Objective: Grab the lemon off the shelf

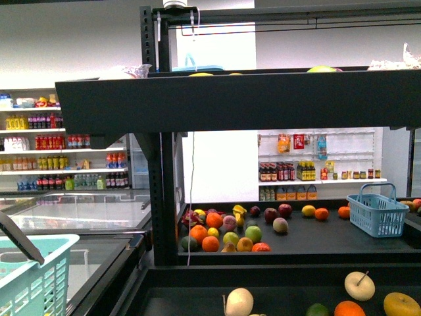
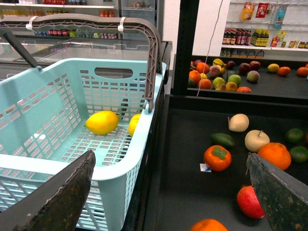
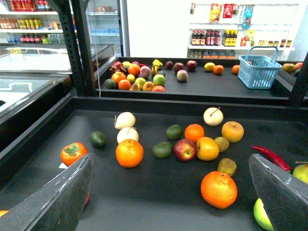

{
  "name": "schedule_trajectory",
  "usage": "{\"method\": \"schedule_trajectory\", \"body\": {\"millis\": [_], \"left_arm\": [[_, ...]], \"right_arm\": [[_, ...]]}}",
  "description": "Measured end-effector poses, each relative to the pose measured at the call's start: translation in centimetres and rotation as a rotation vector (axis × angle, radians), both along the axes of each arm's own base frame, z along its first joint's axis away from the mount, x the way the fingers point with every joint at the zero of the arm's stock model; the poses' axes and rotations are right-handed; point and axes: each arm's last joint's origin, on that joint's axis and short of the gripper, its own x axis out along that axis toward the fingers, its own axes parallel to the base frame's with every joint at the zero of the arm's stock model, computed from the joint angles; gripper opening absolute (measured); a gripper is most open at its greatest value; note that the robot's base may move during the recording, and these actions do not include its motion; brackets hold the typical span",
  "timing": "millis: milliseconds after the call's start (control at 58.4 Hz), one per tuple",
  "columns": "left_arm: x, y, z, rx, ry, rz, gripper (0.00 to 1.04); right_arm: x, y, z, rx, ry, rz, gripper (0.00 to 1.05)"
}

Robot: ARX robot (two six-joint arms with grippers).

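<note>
Already a bright yellow oval lemon (image 2: 102, 122) lies on the floor of the pale turquoise slotted plastic basket (image 2: 57, 96), left of the black metal tiered shelf (image 2: 192, 192), with a second yellow fruit (image 2: 134, 123) just beside it. Over the basket's near rim the left gripper (image 2: 173, 192) hangs with jaws wide apart, holding nothing. Likewise, the right gripper (image 3: 173, 192) hovers spread and empty above the shelf's near tray, near a round orange (image 3: 219, 189).
</note>
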Motion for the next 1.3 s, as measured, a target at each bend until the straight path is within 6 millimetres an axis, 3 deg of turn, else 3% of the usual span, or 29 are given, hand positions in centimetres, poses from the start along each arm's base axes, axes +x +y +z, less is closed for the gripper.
{"method": "schedule_trajectory", "body": {"millis": [1301], "left_arm": [[0.00, 0.00, 0.00, 0.000, 0.000, 0.000, 0.97]], "right_arm": [[0.00, 0.00, 0.00, 0.000, 0.000, 0.000, 0.97]]}}
